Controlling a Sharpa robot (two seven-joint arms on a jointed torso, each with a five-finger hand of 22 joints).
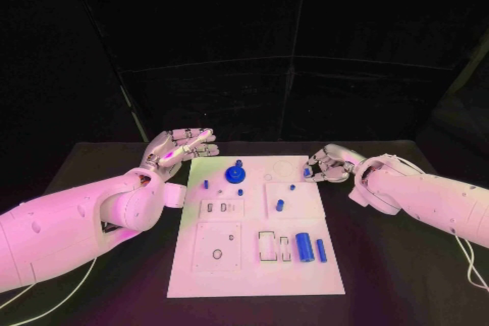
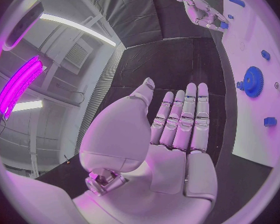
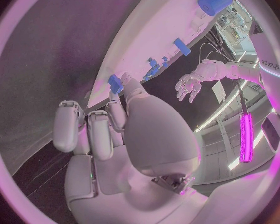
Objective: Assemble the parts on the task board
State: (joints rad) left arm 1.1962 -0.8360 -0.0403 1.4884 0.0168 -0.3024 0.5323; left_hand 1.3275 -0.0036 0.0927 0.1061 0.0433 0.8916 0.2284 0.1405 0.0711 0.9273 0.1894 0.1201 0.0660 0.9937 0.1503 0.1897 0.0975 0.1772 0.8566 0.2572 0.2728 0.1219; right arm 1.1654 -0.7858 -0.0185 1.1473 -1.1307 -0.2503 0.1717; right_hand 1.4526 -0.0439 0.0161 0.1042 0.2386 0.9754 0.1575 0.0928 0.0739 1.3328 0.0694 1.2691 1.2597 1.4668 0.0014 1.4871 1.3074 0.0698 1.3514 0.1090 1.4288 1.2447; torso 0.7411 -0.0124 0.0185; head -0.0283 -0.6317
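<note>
The white task board [image 1: 255, 269] lies in the middle of the black table. My right hand [image 1: 328, 163] is at the board's far right edge and pinches a small blue part [image 1: 307, 172] between thumb and fingertip; the same part [image 3: 115, 83] appears at the fingertips in the right wrist view. My left hand [image 1: 181, 148] hovers beyond the board's far left corner, its fingers straight and apart and nothing in it; the left wrist view shows its bare palm [image 2: 177, 139]. A blue gear [image 1: 235, 173] stands on the far part of the board.
Two blue cylinders [image 1: 302, 247] [image 1: 321, 249] lie side by side near the board's right edge. Several small blue pieces [image 1: 279, 205] sit in the board's middle. Black table [image 1: 408, 283] lies bare on both sides of the board.
</note>
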